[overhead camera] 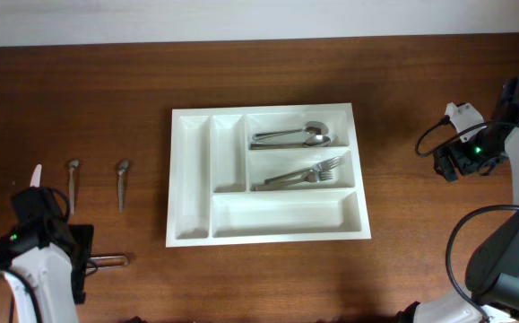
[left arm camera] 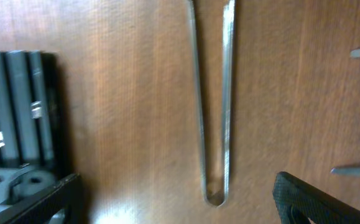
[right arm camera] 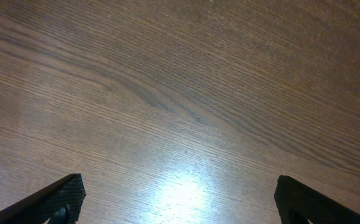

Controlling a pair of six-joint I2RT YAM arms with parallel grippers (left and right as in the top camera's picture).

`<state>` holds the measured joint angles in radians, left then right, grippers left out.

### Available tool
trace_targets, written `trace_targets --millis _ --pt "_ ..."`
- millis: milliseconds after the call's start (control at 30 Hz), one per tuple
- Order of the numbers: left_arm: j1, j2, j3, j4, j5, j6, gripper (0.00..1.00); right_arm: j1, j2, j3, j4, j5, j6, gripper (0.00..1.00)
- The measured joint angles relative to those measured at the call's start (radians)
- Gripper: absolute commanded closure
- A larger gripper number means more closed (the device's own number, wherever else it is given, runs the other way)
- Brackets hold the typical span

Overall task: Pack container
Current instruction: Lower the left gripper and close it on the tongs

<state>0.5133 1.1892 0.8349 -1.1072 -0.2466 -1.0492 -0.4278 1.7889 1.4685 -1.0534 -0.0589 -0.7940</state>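
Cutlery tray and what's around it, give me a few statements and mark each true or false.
Spoons lie in the tray's top wide compartment. True.
The forks lie on the table outside the tray. False: they lie in the middle wide compartment.
Both narrow compartments are full. False: both look empty.
Two loose utensils lie on the table left of the tray. True.
The right pincer grips a knife. False: it is open over bare wood.

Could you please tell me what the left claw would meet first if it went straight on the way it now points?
Most likely the looped metal utensil, lying on the table straight ahead of the open left claw, though depth is hard to judge.
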Motion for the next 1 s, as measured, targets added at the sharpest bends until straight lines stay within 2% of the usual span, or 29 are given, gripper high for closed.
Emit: trace_targets --millis 200,433,700,1000 --pt "0.000 0.119 0.000 0.156 0.017 0.077 0.01 0.000 0.000 0.000 0.000 0.000 0.000 0.01" --pt "0.001 0.144 -0.012 0.192 0.038 0.119 0.01 0.000 0.000 0.000 0.000 0.000 0.000 0.01" --pt "0.062 0.144 -0.151 0.290 0.090 0.069 0.01 0.000 0.000 0.000 0.000 0.000 0.000 0.01" --pt "0.119 0.144 -0.173 0.301 0.101 0.019 0.01 0.000 0.000 0.000 0.000 0.000 0.000 0.01"
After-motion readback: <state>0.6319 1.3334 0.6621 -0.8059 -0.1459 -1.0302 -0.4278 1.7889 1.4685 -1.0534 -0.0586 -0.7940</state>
